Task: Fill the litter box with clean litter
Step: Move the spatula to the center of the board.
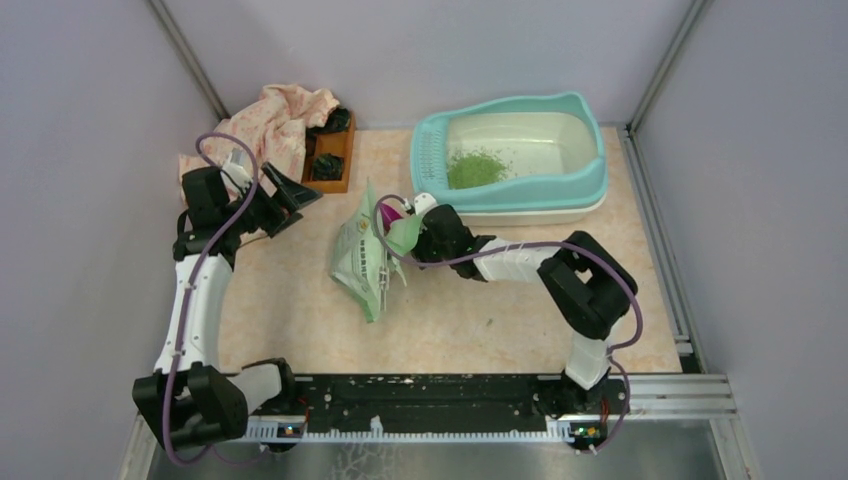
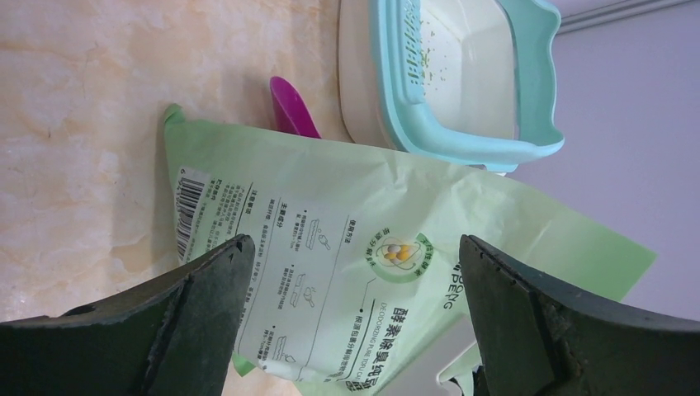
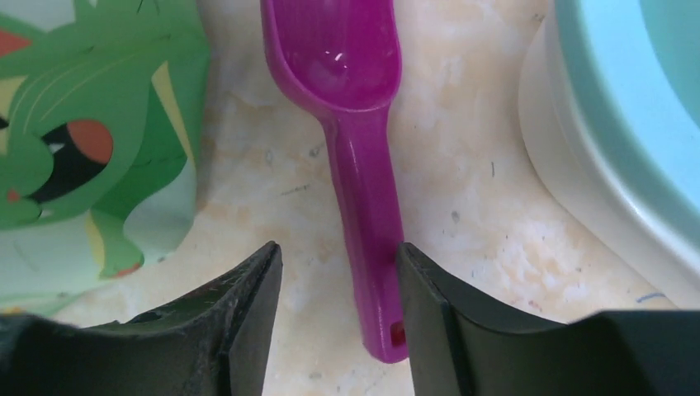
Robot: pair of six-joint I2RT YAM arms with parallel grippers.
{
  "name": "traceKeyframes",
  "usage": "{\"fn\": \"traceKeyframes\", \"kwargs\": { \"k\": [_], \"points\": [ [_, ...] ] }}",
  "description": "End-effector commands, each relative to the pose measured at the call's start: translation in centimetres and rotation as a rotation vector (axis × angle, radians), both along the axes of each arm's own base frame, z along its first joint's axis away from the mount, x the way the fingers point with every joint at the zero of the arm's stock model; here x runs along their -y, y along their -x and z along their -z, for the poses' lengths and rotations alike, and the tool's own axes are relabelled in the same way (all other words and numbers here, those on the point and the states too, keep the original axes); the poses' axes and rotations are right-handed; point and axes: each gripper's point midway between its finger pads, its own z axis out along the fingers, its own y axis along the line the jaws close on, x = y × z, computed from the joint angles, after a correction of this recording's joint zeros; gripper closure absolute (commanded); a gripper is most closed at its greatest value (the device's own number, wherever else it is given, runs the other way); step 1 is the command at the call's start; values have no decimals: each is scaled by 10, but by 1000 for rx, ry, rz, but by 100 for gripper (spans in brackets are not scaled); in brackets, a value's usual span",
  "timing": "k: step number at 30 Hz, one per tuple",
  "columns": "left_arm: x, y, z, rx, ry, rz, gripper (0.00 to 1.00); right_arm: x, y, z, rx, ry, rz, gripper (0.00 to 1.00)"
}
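Scanning from the left, I find the left gripper (image 2: 355, 243) spread as wide as it goes with nothing in it. Its wrist view looks between the two fingers at the printed bag (image 1: 360, 260), and from above the gripper is well apart from that bag.

Behind it, in the far left corner, a pink cloth (image 1: 270, 120) lies crumpled. A small wooden tray (image 1: 343, 165) sits just beside it, with dark items in its compartments that I cannot make out.

The pale green bag lies rumpled on the table (image 1: 290, 310) near the middle, barcode side up.

Just beside the bag's far right edge lies the purple scoop (image 3: 347, 58), its bowl empty and flat on the table. My right gripper (image 3: 338, 247) is down over the scoop's handle with the jaws partly open, straddling it. One finger looks to be against the handle end and the other stands clear of it, so I would not call it gripped.

Furthest right, the litter box (image 1: 590, 170) sits at the back of the table. The clean litter (image 1: 475, 168) forms a small green pile in its cream basin, close to the perforated ledge.
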Motion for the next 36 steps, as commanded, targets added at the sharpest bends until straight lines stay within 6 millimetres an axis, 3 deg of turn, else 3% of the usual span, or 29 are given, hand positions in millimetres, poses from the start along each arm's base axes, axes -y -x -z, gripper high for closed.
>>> {"fn": "traceKeyframes", "kwargs": {
  "k": [1,8,15,19,21,23,29,36],
  "points": [
    [-1,6,0,13,-16,8,1,-22,-26,-15,66,-66,-20,51],
    [-1,7,-2,19,-22,11,1,-8,-24,-5,43,-49,43,80],
    [0,8,-3,21,-19,17,1,29,-1,-10,33,-17,114,90],
    [0,8,-1,24,-13,20,1,40,11,-13,43,-33,113,83],
    [1,7,-1,25,-12,22,1,35,7,-19,55,-44,95,66],
    [1,6,-2,28,-12,26,1,27,1,-22,56,-49,84,56],
    [-2,8,-10,35,-26,7,1,-6,-23,-29,65,-91,44,50],
    [0,13,-27,63,-17,10,1,-40,-42,-18,33,-119,2,49]
  ]
}}
